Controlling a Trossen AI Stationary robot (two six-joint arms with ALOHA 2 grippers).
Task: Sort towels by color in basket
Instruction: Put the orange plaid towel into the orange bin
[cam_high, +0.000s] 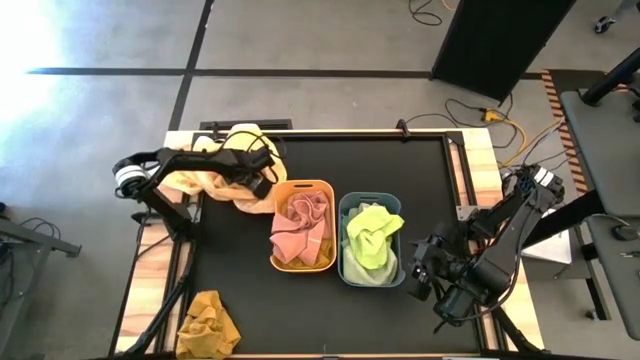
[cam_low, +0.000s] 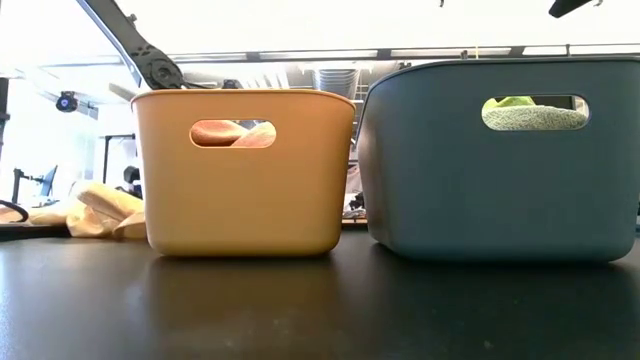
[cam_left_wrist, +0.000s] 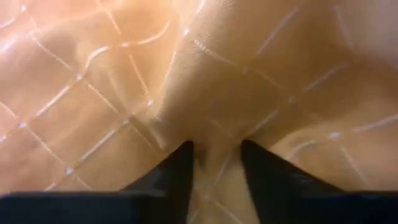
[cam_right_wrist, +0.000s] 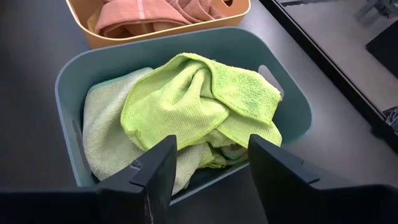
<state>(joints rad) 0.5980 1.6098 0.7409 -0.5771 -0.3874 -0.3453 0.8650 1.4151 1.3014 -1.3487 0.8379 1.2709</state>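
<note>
High view: two tubs stand side by side at mid-table on the black mat (cam_high: 310, 310). The orange tub (cam_high: 302, 187) holds salmon pink towels (cam_high: 300, 230), bunched, the heap running lengthwise from far to near along the tub. The blue-grey tub (cam_high: 344, 245), just right of it and touching or nearly so, holds a lime green towel (cam_high: 372, 232) crumpled on top of a pale green towel (cam_right_wrist: 102, 134); the lime one lies with its long axis roughly along the tub's length.

A pile of yellow towels (cam_high: 215, 180) lies at the far left edge of the mat, just beside the orange tub, spread more across than deep. A mustard-orange towel (cam_high: 208, 325) sits crumpled at the near left corner, well apart from the tubs, with no clear direction.

Left gripper (cam_high: 262, 180) is down on the right end of the yellow pile. Left wrist view shows its fingers (cam_left_wrist: 177, 171) narrowly parted with a fold of quilted yellow cloth pinched between them.

Right gripper (cam_high: 422, 272) hangs just right of the blue-grey tub, near its near end. Right wrist view shows its fingers (cam_right_wrist: 158, 165) spread wide, holding nothing, aimed across the tub at the lime green towel.

Low view: pink cloth shows through the orange tub's handle slot, green cloth through the blue-grey tub's slot.
</note>
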